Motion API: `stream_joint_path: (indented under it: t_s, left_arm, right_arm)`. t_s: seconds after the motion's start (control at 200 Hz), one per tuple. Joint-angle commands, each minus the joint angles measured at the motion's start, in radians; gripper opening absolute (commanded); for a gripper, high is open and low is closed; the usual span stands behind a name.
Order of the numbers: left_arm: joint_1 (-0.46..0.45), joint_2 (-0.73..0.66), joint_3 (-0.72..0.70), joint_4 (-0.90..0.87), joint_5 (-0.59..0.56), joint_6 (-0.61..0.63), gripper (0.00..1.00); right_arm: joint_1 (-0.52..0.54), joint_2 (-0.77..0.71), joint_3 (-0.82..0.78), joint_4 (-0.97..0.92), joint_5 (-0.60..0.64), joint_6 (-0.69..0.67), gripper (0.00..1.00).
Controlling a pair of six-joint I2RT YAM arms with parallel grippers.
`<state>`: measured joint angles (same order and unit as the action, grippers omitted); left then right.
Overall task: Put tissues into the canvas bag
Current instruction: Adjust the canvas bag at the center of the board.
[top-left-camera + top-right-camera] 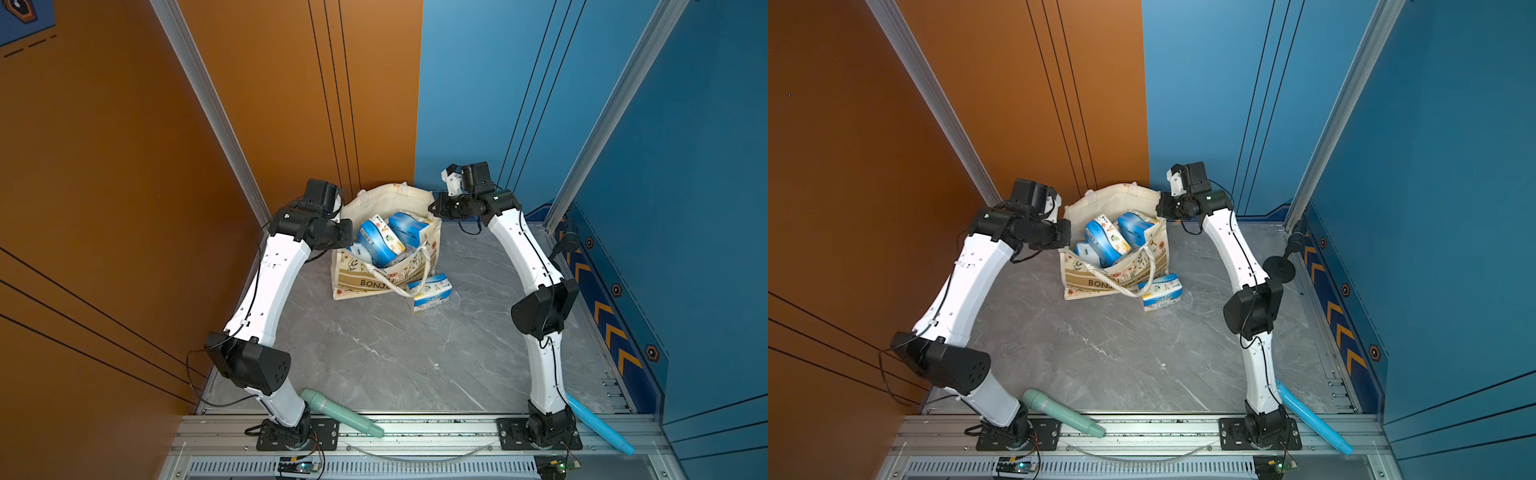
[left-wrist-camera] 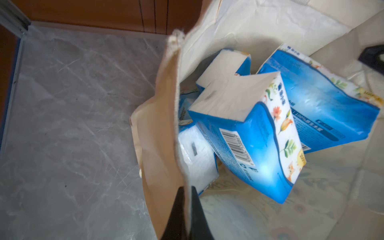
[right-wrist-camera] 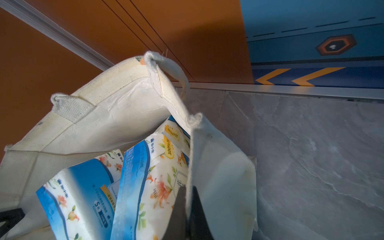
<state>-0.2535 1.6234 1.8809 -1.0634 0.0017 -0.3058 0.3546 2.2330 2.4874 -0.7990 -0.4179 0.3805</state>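
Now both jaws are clenched on the bag (image 1: 357,266) rim, at 10 and 2 o'clock. Several tissues (image 1: 380,239) are inside; one pack (image 1: 430,293) lies at 5 o'clock on the tabletop (image 1: 374,353). If one side lets go to fetch it, the soft mouth may collapse.

Centre frame, your bag (image 1: 361,279) stands open on the grey table (image 1: 374,357), several tissue packs (image 1: 380,241) piled inside and one pack (image 1: 430,293) lying just outside at its lower-right corner. Your left arm (image 1: 270,286) reaches the bag's left rim, your right arm (image 1: 525,249) its upper-right corner. A teal cylinder (image 1: 340,413) lies lower left, a blue cylinder (image 1: 600,424) lower right.
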Motion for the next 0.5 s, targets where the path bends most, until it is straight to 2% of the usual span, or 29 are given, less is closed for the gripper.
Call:
stream_joint_path:
  t_s: [0.0, 0.125, 0.26, 0.37, 0.496]
  left_arm:
    - [-0.039, -0.086, -0.088, 0.045, 0.029, -0.007, 0.00]
    - [-0.102, -0.127, -0.158, 0.046, 0.065, -0.032, 0.00]
    - [-0.141, -0.132, -0.148, 0.046, 0.199, -0.033, 0.00]
    - [-0.123, -0.131, -0.146, 0.048, 0.209, -0.035, 0.00]
    - [-0.037, -0.117, -0.176, 0.092, 0.279, -0.045, 0.00]
  right_arm:
    - [0.010, -0.014, 0.082, 0.239, -0.023, 0.024, 0.00]
    - [0.021, 0.027, 0.115, 0.311, -0.027, 0.038, 0.00]
    - [0.039, 0.070, 0.117, 0.413, -0.041, 0.054, 0.00]
    - [0.046, 0.128, 0.140, 0.452, -0.051, 0.088, 0.00]
    - [0.053, 0.186, 0.153, 0.473, -0.059, 0.119, 0.00]
